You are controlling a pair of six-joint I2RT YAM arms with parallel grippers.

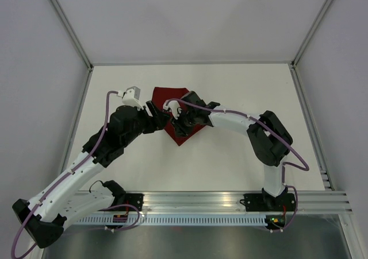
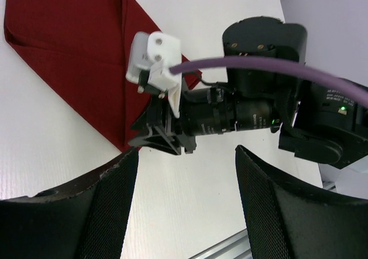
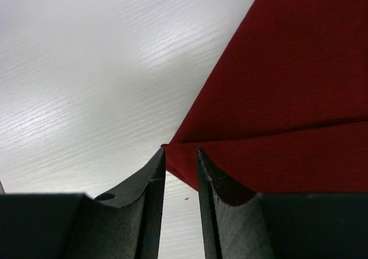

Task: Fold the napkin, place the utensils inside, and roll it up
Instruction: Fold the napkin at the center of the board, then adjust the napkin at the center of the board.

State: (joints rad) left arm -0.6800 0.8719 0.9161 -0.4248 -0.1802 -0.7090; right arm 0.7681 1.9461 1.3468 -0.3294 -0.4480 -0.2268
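The napkin (image 1: pixel 170 96) lies folded to a dark red pointed shape on the white table, its tip toward the arms. In the left wrist view the napkin (image 2: pixel 69 46) shows a folded edge down its middle. My left gripper (image 2: pixel 187 155) is open wide over bare table just beside the napkin's near tip; from above the left gripper (image 1: pixel 156 114) sits at the cloth's left edge. My right gripper (image 3: pixel 181 155) stands with a narrow gap, a corner of the napkin (image 3: pixel 287 87) lying beyond its fingertips, table showing through the gap. The right gripper (image 1: pixel 175 120) is low over the cloth. No utensils are in view.
The two wrists are very close together over the napkin; the right wrist (image 2: pixel 230 112) with its purple cable fills the left wrist view. White walls (image 1: pixel 34 69) enclose the table on three sides. A metal rail (image 1: pixel 230 201) runs along the near edge.
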